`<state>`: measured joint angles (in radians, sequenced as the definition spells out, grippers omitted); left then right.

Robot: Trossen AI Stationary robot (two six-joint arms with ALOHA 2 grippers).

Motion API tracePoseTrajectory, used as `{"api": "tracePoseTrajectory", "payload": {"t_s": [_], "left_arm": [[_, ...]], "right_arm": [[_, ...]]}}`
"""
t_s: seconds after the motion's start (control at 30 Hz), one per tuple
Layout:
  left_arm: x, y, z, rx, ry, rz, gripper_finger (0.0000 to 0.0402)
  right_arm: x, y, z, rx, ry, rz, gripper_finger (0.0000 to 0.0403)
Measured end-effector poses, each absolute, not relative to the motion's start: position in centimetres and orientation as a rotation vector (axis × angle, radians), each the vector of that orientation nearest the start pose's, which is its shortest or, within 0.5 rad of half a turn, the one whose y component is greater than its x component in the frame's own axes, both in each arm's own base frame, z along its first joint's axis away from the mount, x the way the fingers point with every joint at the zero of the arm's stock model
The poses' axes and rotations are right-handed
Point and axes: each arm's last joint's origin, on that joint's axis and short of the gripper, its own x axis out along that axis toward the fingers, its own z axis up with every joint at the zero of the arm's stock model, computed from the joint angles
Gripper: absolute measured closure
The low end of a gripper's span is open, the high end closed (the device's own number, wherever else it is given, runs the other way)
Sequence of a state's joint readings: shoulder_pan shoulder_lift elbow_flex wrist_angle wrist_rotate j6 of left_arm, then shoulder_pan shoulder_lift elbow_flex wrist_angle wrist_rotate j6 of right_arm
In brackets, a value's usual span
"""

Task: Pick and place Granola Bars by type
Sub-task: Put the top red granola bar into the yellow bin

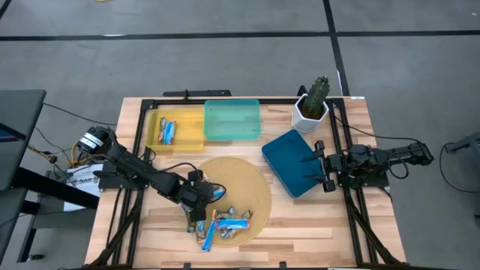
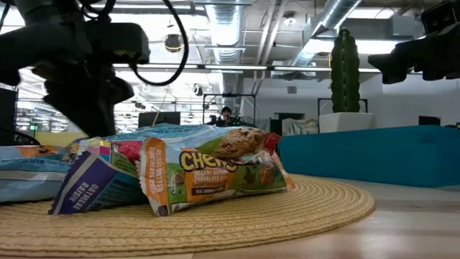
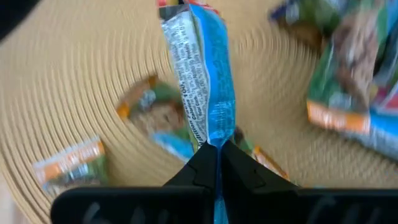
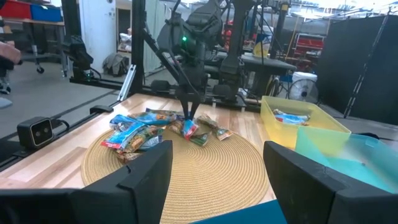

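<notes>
Several small wrapped granola bars lie heaped on a round woven mat point(image 1: 247, 180), near its near edge point(image 1: 223, 225) point(image 2: 215, 169) point(image 4: 134, 132). Two more bars point(image 1: 166, 132) lie in the yellow tray point(image 1: 191, 124). My left gripper point(image 1: 204, 193) point(image 3: 217, 152) point(image 4: 188, 118) stands over the mat, beside the heap, shut on a bright blue-and-silver bar point(image 3: 199, 68) point(image 4: 189, 129). My right gripper point(image 1: 322, 169) point(image 4: 217, 180) waits open at the right edge of the dark blue tray point(image 1: 292, 161), touching nothing. My left gripper pinches the blue bar by one end of its wrapper point(image 3: 214, 140) between the two fingertips. The fingers point down at it from above, in line with its length. The bar hangs below them over the mat; whether its lower end point(image 4: 190, 134) touches the mat, I cannot tell.
A teal tray point(image 1: 232, 120) sits next to the yellow one along the far edge. A potted cactus point(image 1: 313, 101) stands at the far right corner. Loose bars point(image 3: 155, 115) point(image 3: 68, 165) lie on the mat around the held one. Bare wood shows near the table's near edge.
</notes>
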<state>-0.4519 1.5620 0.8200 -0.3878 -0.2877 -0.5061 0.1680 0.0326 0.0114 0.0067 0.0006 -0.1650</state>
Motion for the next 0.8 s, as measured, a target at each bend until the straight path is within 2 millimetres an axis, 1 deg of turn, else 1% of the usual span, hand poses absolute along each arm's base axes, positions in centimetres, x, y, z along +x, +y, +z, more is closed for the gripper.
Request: {"api": "tracePoseTrajectory", "payload": {"t_s": [0.2, 0.47, 0.63, 0.8], "left_arm": [[26.9, -11.7, 16.9, 0.009, 0.849, 0.153, 0.04], [28.8, -12.0, 19.1, 0.103, 0.529, 0.227, 0.04], [29.7, -11.9, 20.5, 0.133, 0.38, 0.278, 0.04], [30.3, -11.5, 21.7, 0.155, 0.275, 0.298, 0.04]], "right_arm": [[9.8, 1.7, 16.6, -0.166, 0.0, 0.168, 0.0159], [9.8, 1.7, 16.6, -0.166, 0.0, 0.168, 0.0159], [9.8, 1.7, 16.6, -0.166, 0.0, 0.168, 0.0159], [9.8, 1.7, 16.6, -0.166, 0.0, 0.168, 0.0159]]}}
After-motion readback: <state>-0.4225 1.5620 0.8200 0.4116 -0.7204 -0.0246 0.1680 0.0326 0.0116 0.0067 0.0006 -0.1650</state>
